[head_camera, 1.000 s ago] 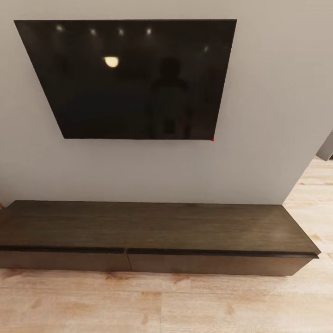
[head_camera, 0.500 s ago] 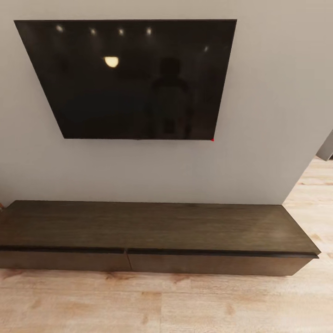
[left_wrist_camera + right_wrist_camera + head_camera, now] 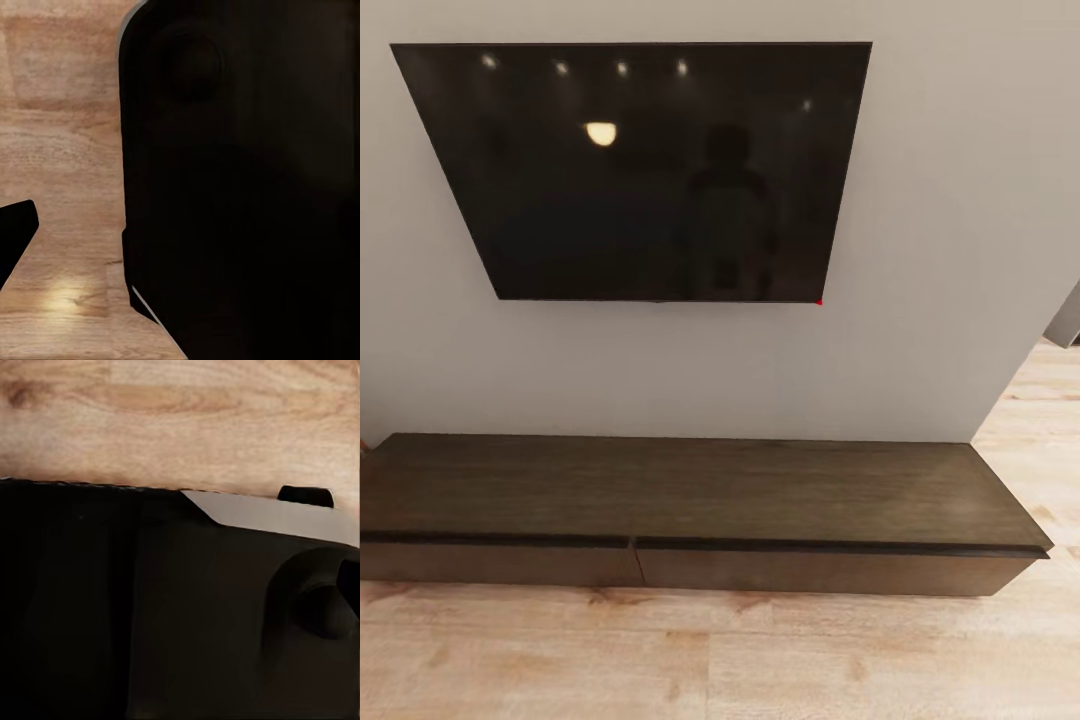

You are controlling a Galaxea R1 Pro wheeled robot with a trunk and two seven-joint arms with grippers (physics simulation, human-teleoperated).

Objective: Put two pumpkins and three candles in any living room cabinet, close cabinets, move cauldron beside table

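Observation:
The long low dark-brown cabinet (image 3: pixel 690 490) stands against the grey wall in the head view. Its flat top is bare, and its two plain front panels (image 3: pixel 810 570) sit flush and shut, with a seam between them. The pumpkins, candles, cauldron and coffee table are out of view. In the left wrist view, a black wedge (image 3: pixel 15 232) at the picture's edge may be a fingertip, beside a big black part of the robot's body (image 3: pixel 240 187) over the wooden floor. In the right wrist view, the robot's black body (image 3: pixel 150 607) lies below a strip of floor.
A large dark TV screen (image 3: pixel 650 170) hangs on the wall above the cabinet. Light wooden floor (image 3: pixel 710 660) runs in front of the unit and past its right end (image 3: pixel 1040 430), where the wall ends at an opening.

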